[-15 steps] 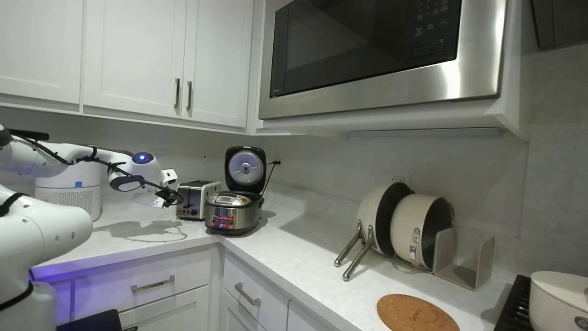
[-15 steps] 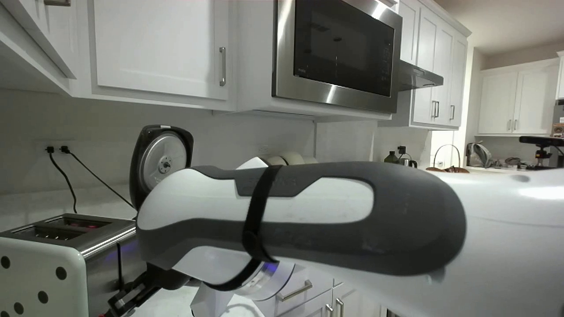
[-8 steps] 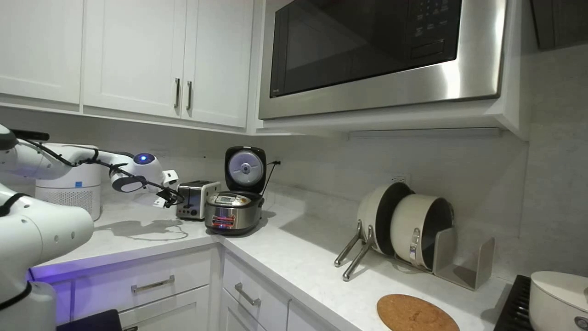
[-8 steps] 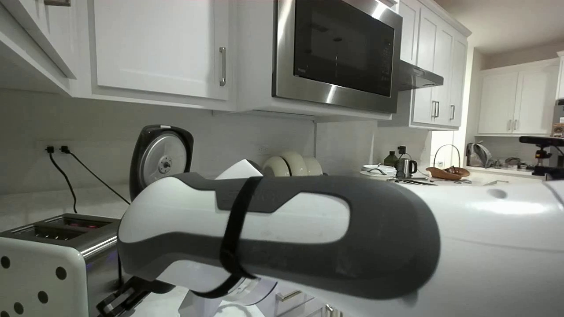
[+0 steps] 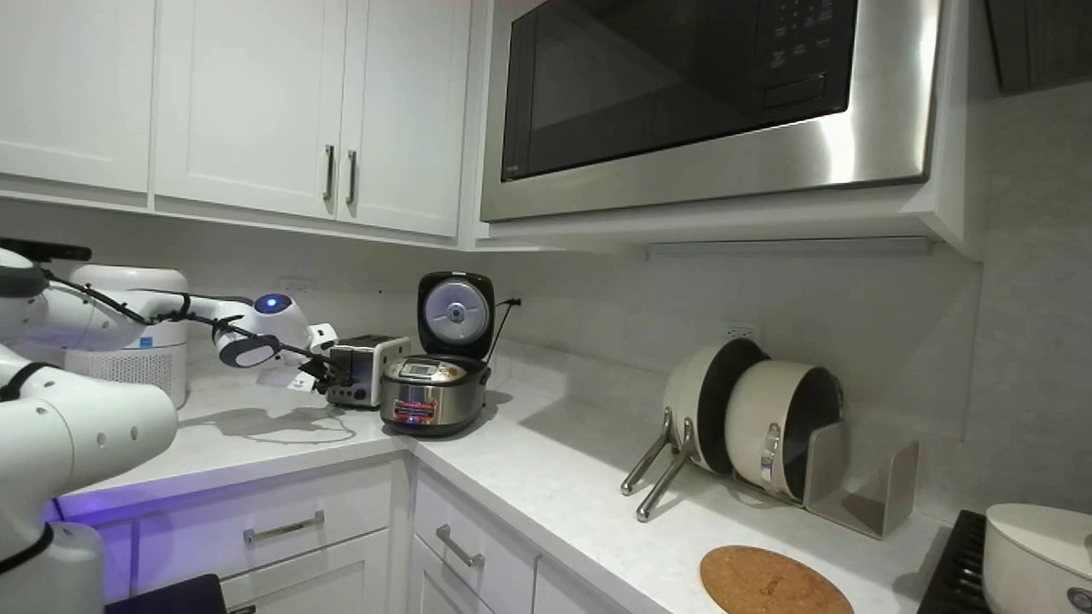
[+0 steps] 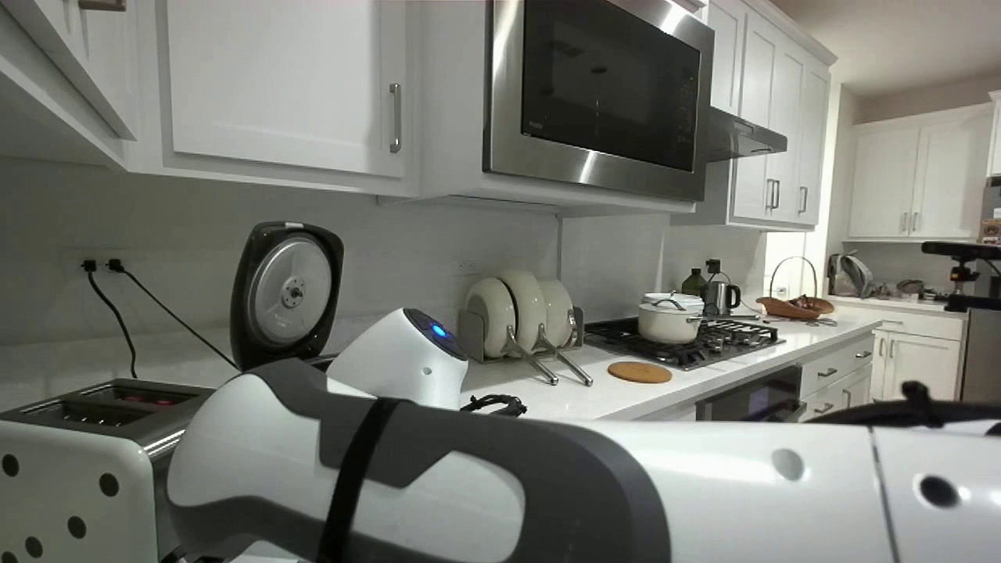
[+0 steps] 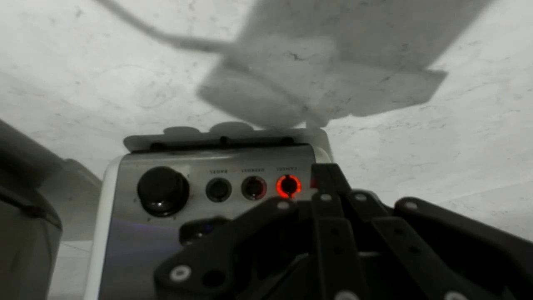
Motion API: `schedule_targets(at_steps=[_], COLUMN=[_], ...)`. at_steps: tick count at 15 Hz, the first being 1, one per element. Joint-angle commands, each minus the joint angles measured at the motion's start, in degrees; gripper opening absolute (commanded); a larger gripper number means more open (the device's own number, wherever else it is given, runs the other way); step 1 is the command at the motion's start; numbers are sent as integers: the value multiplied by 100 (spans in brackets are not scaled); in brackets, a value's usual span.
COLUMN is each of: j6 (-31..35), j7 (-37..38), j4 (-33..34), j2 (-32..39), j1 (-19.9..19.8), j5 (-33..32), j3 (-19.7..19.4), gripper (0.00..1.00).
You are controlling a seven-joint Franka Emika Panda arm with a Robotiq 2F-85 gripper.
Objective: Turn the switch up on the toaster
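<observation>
The silver toaster with white end panels stands on the counter in both exterior views (image 5: 365,362) (image 6: 78,500). The wrist view, upside down, shows its front (image 7: 133,250). A black knob (image 7: 162,191), two dark buttons and a red-lit cancel button (image 7: 288,186) sit there. The black switch (image 7: 200,230) is partly covered by my gripper's finger linkage. My gripper (image 7: 331,177) is shut with nothing seen in it, its tips overlapping the panel beside the cancel button. Contact cannot be told. In an exterior view my gripper (image 5: 334,375) is at the toaster's front; its fingers are out of frame in the other.
A rice cooker (image 5: 431,405) with its lid (image 5: 456,314) raised stands close beside the toaster. A white appliance (image 5: 128,367) stands behind the arm. Cords (image 6: 176,320) run from the wall outlet. Pans (image 5: 695,409) and a cork mat (image 5: 772,580) lie farther along the counter.
The arm has lowered and moved toward the toaster. My gripper has come down a little and closer to the toaster's front. The toaster has not visibly moved.
</observation>
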Motion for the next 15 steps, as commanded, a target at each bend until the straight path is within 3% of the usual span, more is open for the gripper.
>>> schedule_targets(at_steps=[1, 5, 15], j6=[-16, -73, -219], j7=[365, 548, 1005], j4=[328, 508, 517], j2=[-318, -484, -402], j1=[-330, -565, -508], j5=[-100, -106, -401], j3=[-37, -42, -28], gripper=[0, 0, 0])
